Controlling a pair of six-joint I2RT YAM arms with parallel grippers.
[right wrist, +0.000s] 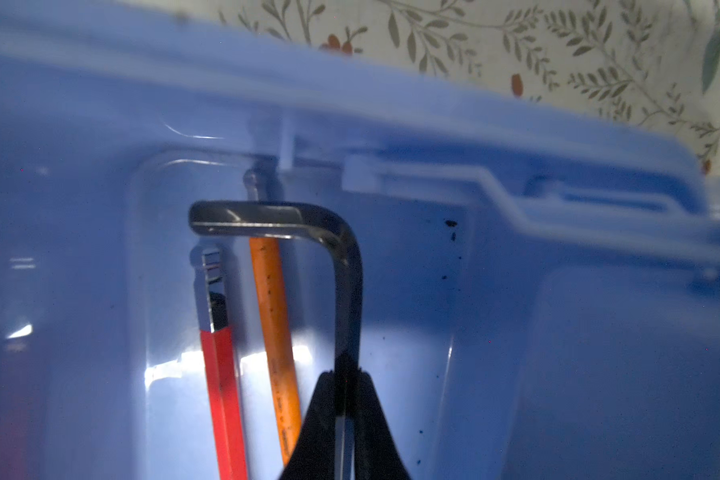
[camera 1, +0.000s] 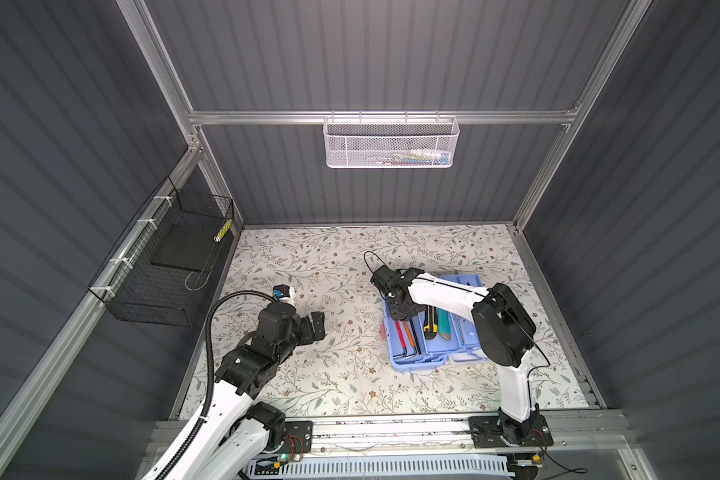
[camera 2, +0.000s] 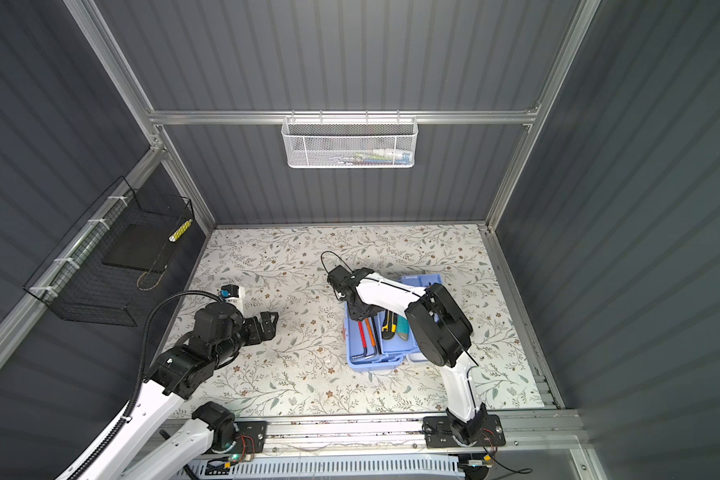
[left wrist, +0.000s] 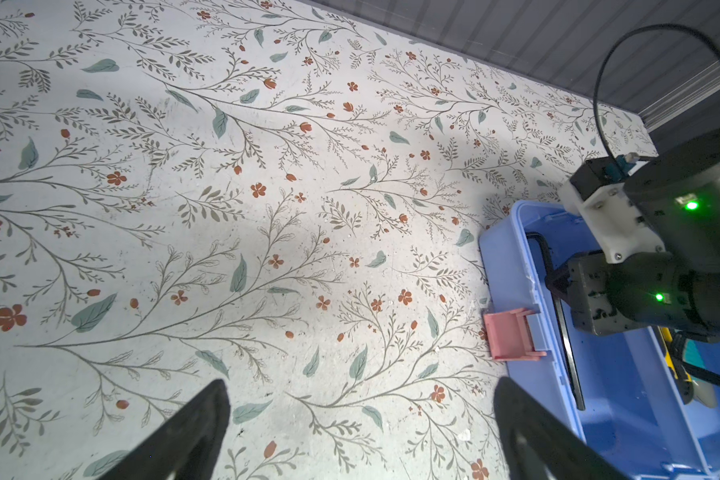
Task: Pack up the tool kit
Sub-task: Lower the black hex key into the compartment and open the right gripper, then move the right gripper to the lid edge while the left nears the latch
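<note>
Both top views reach me evenly lit from overhead. The floral tabletop (camera 1: pixel 308 374) is bright, palest along its near edge, while the grey walls (camera 1: pixel 391 62) stay dim. Soft shadows lie under the arms, and the frame posts (camera 1: pixel 159 62) splay with wide-angle distortion. In my left wrist view a broad grey shadow crosses the tabletop. In my right wrist view the blue case (right wrist: pixel 599 353) is blurred with white glare on its floor, though the black hex key (right wrist: pixel 346 270) is sharper.

tool kit (camera 1: pixel 414 362): right part under right arm (camera 1: pixel 501 328) in both top views; rim blurred in right wrist view | black hex key (right wrist: pixel 348 282): shank hidden within right gripper (right wrist: pixel 345 386) | red hex key (right wrist: pixel 221 374), orange hex key (right wrist: pixel 273 324): one end each out of sight | white mesh basket (camera 1: pixel 391 143), well behind tool kit: contents too small to tell
</note>
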